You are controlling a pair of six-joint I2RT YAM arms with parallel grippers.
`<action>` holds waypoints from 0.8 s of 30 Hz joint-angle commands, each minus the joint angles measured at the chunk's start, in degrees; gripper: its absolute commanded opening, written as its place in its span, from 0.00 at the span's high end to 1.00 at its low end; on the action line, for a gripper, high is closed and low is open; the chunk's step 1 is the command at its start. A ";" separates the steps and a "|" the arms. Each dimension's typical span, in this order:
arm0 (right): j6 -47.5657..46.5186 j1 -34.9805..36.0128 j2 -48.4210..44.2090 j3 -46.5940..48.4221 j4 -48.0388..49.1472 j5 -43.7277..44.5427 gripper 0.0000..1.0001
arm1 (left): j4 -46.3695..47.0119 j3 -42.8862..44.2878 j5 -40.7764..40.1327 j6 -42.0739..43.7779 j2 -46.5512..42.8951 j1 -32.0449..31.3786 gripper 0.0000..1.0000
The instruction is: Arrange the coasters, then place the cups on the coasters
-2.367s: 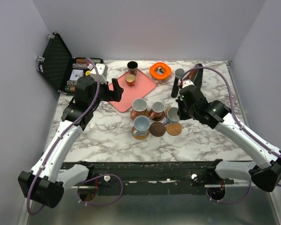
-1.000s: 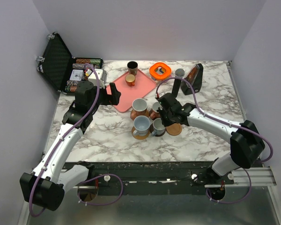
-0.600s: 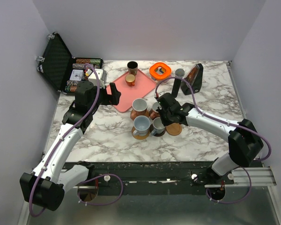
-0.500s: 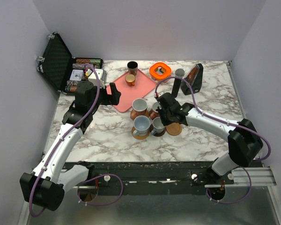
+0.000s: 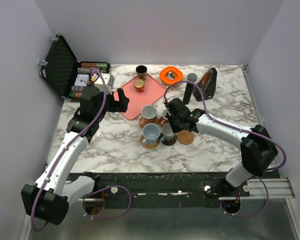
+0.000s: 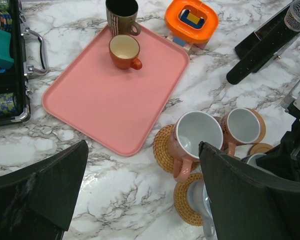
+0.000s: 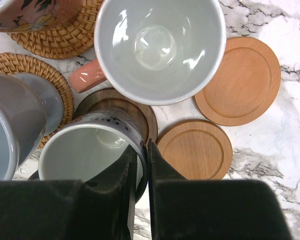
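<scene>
As right arm (image 5: 217, 128) reaches left, jaws straddle cup (image 7: 82, 150).

At the right gripper (image 7: 141, 152), the grey mug (image 7: 90, 155) has a pale interior and sits on a dark brown coaster (image 7: 135, 107); directly ahead, the pink-handled mug (image 7: 160, 45) is glossy pale grey inside. Right of that gripper the plain coasters (image 7: 238, 80) (image 7: 195, 150) are light tan wood, left of it the woven coasters (image 7: 65, 35) (image 7: 15, 62) are golden brown, and the table (image 7: 270, 150) is white marble with grey veining. Ahead of the left gripper (image 6: 142, 150) the tray (image 6: 115, 100) is salmon pink, the orange cup (image 6: 125, 50) cream inside.
</scene>
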 commanded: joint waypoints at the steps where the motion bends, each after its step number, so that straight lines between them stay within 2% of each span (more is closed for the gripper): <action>1: -0.32 0.09 1.26 1.09 -1.54 2.38 0.79 | 1.12 -0.38 1.25 0.71 -0.58 0.16 0.01; 5: -0.49 0.17 1.09 1.18 -1.64 2.56 0.68 | 1.21 -0.38 1.25 0.71 -0.58 0.16 0.01; 17: -0.32 0.17 -0.40 1.00 -0.93 2.82 0.53 | 1.13 -0.38 1.08 0.62 -0.14 0.16 0.01; 20: -0.49 0.09 -1.90 0.56 0.03 2.73 0.46 | 0.60 -0.12 -0.15 0.44 0.21 0.16 0.01; 24: -0.58 0.17 -3.48 0.65 0.39 3.00 0.43 | 0.25 0.06 -0.95 0.27 0.65 0.16 0.01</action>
